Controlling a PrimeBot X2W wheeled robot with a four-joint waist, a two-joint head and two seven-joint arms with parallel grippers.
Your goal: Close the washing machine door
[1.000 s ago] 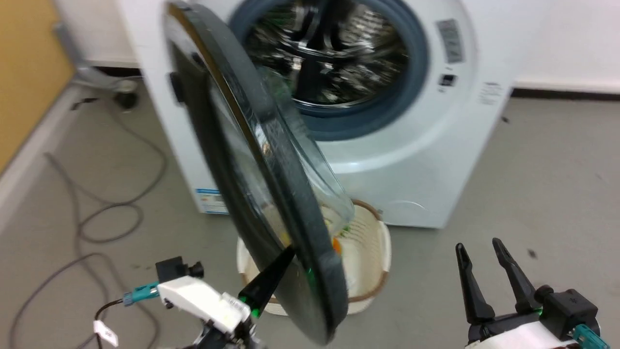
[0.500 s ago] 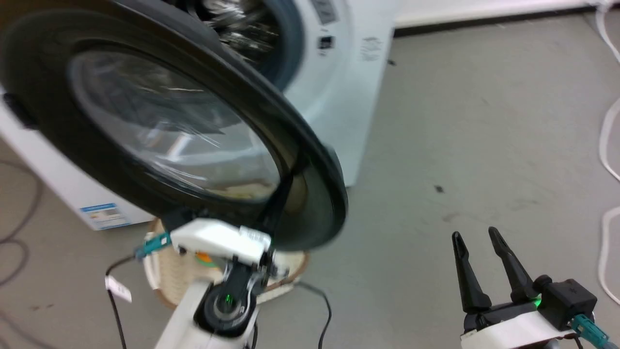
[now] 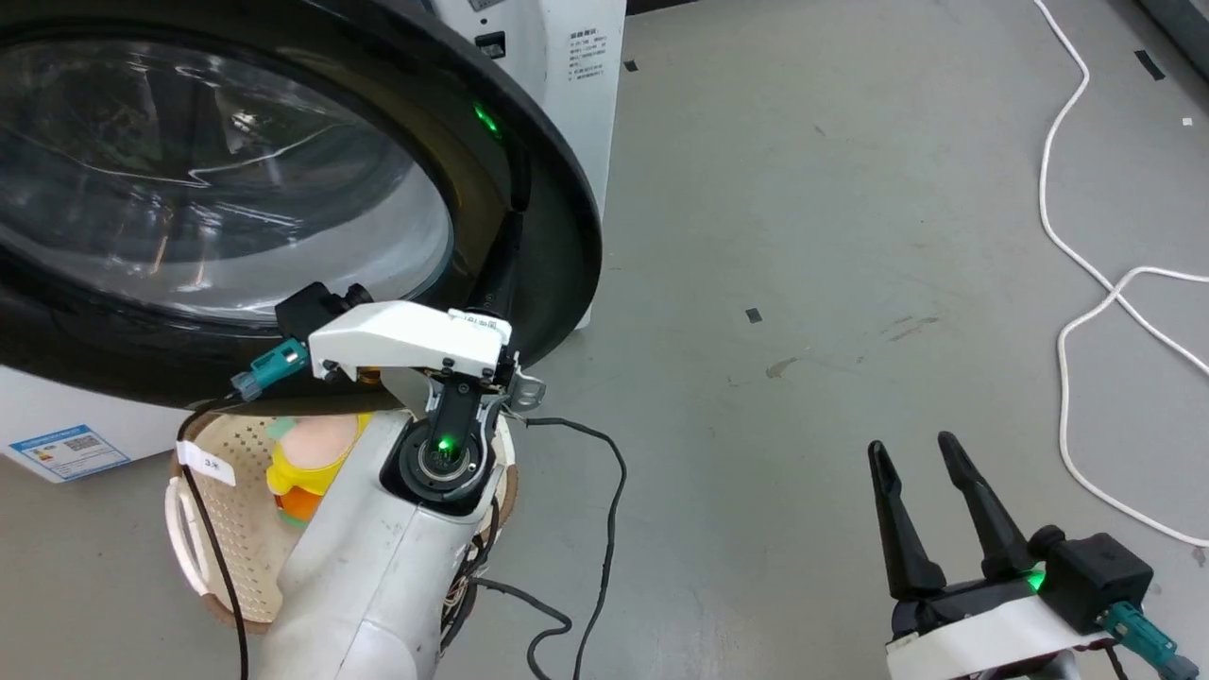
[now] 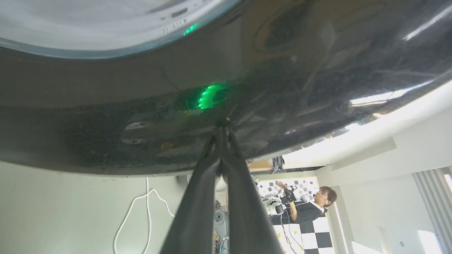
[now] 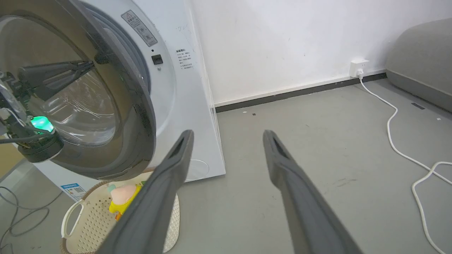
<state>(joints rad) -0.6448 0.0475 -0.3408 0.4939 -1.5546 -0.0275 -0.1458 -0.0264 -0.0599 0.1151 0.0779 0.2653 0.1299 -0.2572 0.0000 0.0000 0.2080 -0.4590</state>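
Since a second before, the washing machine door [image 3: 236,189] had been swung from edge-on to face the head camera, nearer the washing machine [image 3: 576,57], and the camera itself had been turned. In the head view, the left gripper [image 3: 513,203] was seen pressed against the door's glossy black rim near its free edge. The right gripper [image 3: 911,446] was held low over the bare floor, well apart from the door, its fingers spread and nothing between them. A cream perforated basket [image 3: 241,529] with yellow and orange items [image 3: 302,467] was seen under the door, and a blue sticker [image 3: 66,451] low on the machine's front.

In the left wrist view, the left gripper [image 4: 223,128] was seen with its two fingers brought together, nothing clamped, their tips touching the dark front of the door [image 4: 106,106]. A person [image 4: 314,208] was seen far behind.

In the right wrist view, the right gripper [image 5: 227,133] was seen wide apart and empty. The door [image 5: 134,116] was seen ajar, a gap left between it and the machine [image 5: 183,98]. The left gripper [image 5: 88,64] was seen against the door, with the basket [image 5: 88,218] below it.
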